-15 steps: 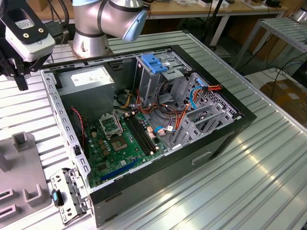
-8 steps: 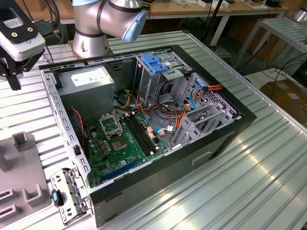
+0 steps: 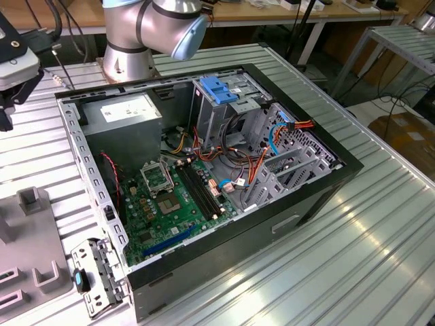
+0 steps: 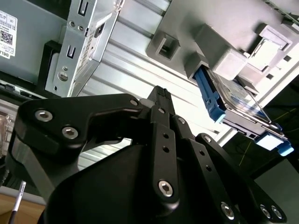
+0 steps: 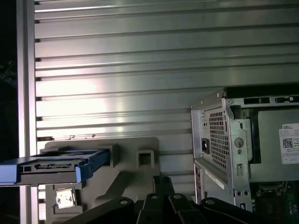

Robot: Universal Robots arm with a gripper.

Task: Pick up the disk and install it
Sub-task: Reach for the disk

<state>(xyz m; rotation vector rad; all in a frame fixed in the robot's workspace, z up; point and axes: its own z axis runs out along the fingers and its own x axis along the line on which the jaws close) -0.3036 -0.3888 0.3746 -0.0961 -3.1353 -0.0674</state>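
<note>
The disk [image 5: 51, 165] is a flat dark drive with blue side rails. It rests in a grey holder block [image 5: 126, 158] on the ribbed metal table. In the second wrist view the disk [image 4: 238, 100] lies beyond the black gripper [image 4: 159, 92], a clear gap away. The two fingers meet at one tip, shut with nothing between them. In the first wrist view the gripper [image 5: 162, 179] sits between the holder block and the open computer case [image 5: 219, 135]. In the exterior view the arm's wrist end [image 3: 15, 68] hangs over the table at the exterior view's far left.
The open computer case [image 3: 272, 224] fills the table's middle, with a blue-topped drive cage [image 3: 221, 92], a grey power-supply box [image 3: 129, 112] and loose cables inside. A grey fixture [image 3: 30, 231] and a loose metal bracket [image 3: 95, 275] lie at the exterior view's lower left.
</note>
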